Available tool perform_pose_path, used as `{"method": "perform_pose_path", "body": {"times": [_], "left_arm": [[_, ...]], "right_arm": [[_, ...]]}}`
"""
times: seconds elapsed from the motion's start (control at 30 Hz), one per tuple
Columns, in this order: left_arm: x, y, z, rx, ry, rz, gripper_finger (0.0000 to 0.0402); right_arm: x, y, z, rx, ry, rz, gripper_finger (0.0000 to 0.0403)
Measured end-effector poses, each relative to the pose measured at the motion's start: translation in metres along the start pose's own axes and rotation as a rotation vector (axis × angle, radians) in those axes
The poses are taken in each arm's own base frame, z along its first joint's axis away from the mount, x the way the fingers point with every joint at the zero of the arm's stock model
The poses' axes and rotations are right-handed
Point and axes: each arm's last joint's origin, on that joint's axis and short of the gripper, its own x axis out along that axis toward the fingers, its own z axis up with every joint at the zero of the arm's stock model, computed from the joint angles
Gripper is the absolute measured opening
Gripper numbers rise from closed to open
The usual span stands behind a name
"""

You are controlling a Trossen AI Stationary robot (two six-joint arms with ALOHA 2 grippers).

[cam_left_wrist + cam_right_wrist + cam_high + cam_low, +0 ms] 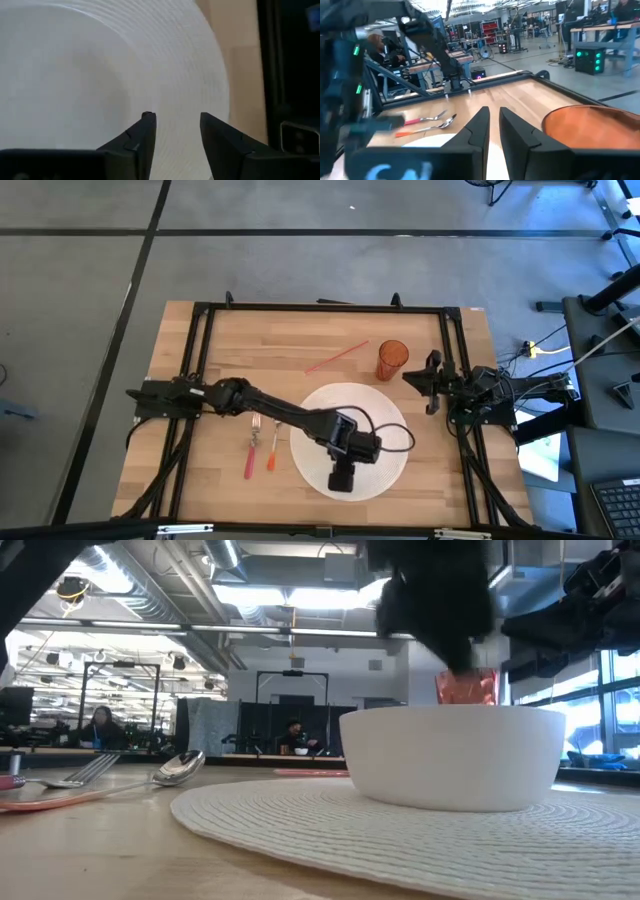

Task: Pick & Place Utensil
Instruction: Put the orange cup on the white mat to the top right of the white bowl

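From above, the left gripper (342,477) is seen reaching across the table (330,330) and hanging over the round white mat (385,470), toward the mat's six o'clock edge. The bowl below it is hidden by the arm. A fork (253,450) with a red handle and a spoon (273,448) with an orange handle are laid side by side on the wood at the mat's nine o'clock, apart from it. An orange cup (391,359) stands at the mat's one o'clock, and a red straw (336,357) lies at its twelve o'clock. The right gripper (432,382) is parked at the three o'clock edge of the table, near the cup.

At table level, a white bowl (452,755) is seen on the woven mat (300,815), with the fork (85,772) and spoon (178,768) off at nine o'clock.

In the left wrist view, the fingers (145,142) are held a narrow gap apart above the bowl (75,70), gripping nothing.

In the right wrist view, the fingers (479,131) are nearly closed and empty, beside the cup (595,127); the spoon (427,126) and fork (424,119) are seen farther off.
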Motion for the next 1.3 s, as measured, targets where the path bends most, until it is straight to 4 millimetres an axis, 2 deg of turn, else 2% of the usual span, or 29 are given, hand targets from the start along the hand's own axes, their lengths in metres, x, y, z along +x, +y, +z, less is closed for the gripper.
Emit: {"method": "perform_pose_path", "body": {"times": [0.07,0.2,0.3,0.4,0.53,0.67,0.77,0.9,1.0,1.17,1.23,1.3], "left_arm": [[-0.029,0.000,-0.004,0.027,-0.007,0.125,0.0148],[-0.093,-0.009,-0.016,0.109,-0.133,0.525,0.0138],[-0.141,-0.013,-0.028,0.111,-0.248,0.595,0.0117],[-0.168,-0.007,-0.049,0.112,-0.293,0.619,0.0073],[-0.177,0.010,-0.084,0.118,-0.377,0.510,0.0011],[-0.181,0.035,-0.132,0.118,-0.586,0.275,0.0002],[-0.171,0.059,-0.175,0.100,-0.728,0.210,0.0002],[-0.161,0.082,-0.230,0.029,-0.887,0.264,0.0002],[-0.158,0.088,-0.262,-0.089,-0.931,0.288,0.0002],[-0.159,0.083,-0.296,0.034,-1.148,0.356,0.0002],[-0.155,0.088,-0.306,0.022,-1.263,0.467,0.0002],[-0.149,0.097,-0.314,0.003,-1.293,0.579,0.0002]], "right_arm": [[0.000,0.000,0.000,0.002,0.002,0.010,0.0044],[0.000,0.001,-0.001,0.023,0.015,0.052,0.0044],[0.000,0.002,-0.001,0.024,0.023,0.080,0.0044],[0.000,0.003,-0.002,0.024,0.029,0.095,0.0044],[0.000,0.003,-0.002,0.023,0.034,0.110,0.0044],[0.000,0.003,-0.002,0.023,0.034,0.110,0.0044],[0.000,0.003,-0.002,0.023,0.034,0.110,0.0044],[0.000,0.003,-0.002,0.019,0.034,0.110,0.0044],[0.000,0.003,-0.002,0.012,0.035,0.118,0.0044],[0.000,0.003,-0.002,-0.025,0.032,0.118,0.0044],[0.000,0.003,-0.002,-0.049,0.031,0.118,0.0044],[0.000,0.003,-0.002,-0.075,0.029,0.119,0.0044]]}}
